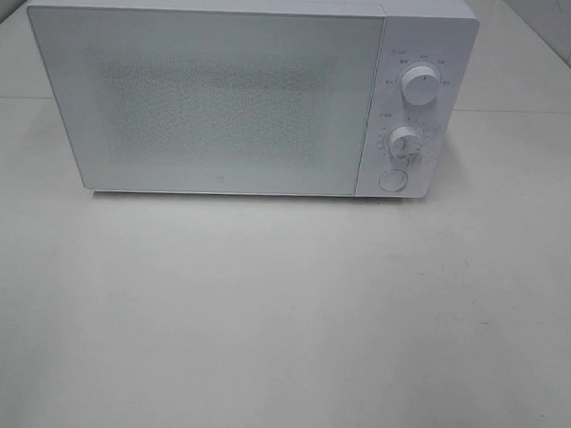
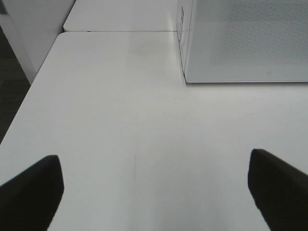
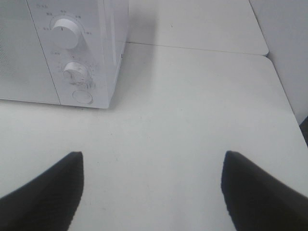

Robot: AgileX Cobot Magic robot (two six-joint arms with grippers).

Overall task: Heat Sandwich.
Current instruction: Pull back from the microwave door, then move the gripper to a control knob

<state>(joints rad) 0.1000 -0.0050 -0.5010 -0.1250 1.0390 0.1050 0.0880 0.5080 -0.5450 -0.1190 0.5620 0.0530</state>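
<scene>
White table (image 1: pixel 281 318) fills the front of the high view, bare and flat. Behind it stands a white microwave (image 1: pixel 215 97). Its big door (image 1: pixel 205 101) is closed, and the speckled window is too cloudy to see through. On the right side of the microwave are a top knob (image 1: pixel 421 84), a lower knob (image 1: pixel 403 140) and a round button (image 1: pixel 392 180) under them. The sandwich does not show here, and I cannot tell where it is.

Next, the left wrist view. The left gripper (image 2: pixel 154 159) hangs over the table (image 2: pixel 120 120). Its two dark fingers (image 2: pixel 33 192) are spread far apart with nothing between them. The door corner of the microwave (image 2: pixel 245 43) sits ahead of it, well apart.

Last, the right wrist view. The right gripper (image 3: pixel 153 159) is over the table (image 3: pixel 192 96) too. Its fingers (image 3: pixel 260 192) are spread wide and hold nothing. The microwave (image 3: pixel 113 43) with its top knob (image 3: pixel 64 32), lower knob (image 3: pixel 76 72) and round button (image 3: pixel 82 96) is ahead. No sandwich shows in the wrist views either.
</scene>
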